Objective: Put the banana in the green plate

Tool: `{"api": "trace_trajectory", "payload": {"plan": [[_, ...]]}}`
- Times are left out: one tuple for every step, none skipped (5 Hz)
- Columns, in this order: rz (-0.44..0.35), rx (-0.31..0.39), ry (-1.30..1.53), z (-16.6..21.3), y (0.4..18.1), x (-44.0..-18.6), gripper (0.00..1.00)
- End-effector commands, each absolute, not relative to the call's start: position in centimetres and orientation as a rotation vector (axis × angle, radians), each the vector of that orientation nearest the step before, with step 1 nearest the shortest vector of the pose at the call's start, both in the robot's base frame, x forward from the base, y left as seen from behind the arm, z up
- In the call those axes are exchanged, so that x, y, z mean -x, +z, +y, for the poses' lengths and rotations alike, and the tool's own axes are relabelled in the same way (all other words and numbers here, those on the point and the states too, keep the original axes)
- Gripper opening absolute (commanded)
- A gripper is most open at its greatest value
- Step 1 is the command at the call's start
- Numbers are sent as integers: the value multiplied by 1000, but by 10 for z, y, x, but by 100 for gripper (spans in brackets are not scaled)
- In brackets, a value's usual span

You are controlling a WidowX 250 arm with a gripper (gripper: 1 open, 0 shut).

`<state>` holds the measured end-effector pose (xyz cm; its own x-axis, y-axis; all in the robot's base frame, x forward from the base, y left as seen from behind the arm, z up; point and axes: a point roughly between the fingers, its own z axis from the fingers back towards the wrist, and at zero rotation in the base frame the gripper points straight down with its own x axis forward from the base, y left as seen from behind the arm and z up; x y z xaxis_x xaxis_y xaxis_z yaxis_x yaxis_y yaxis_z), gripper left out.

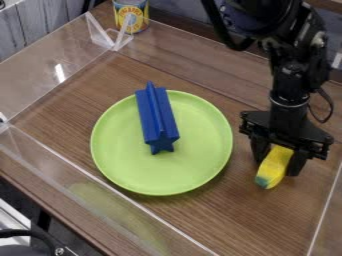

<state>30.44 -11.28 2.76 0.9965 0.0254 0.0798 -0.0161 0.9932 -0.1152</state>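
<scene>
The banana (271, 173), small and yellow with a dark tip, lies on the wooden table just right of the green plate (123, 150). My gripper (279, 160) points straight down over the banana's upper half, one black finger on each side, shut on it. Only the banana's lower end shows below the fingers, and it rests on the table. The plate is apart from the banana, to its left.
A long blue star-section block (156, 118) lies on the plate's middle. Clear acrylic walls (47, 75) enclose the wooden table. A yellow-and-blue can (128, 14) stands beyond the far wall. The black arm (297, 60) rises at the right.
</scene>
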Motion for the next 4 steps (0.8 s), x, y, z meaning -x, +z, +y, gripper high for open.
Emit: {"api": "trace_trajectory", "payload": {"plan": [[-100, 121, 25, -110, 40, -307, 0], [-94, 114, 17, -107, 49, -305, 0], [-88, 108, 9, -104, 57, -303, 0], [-91, 105, 3, -100, 70, -300, 0]]}}
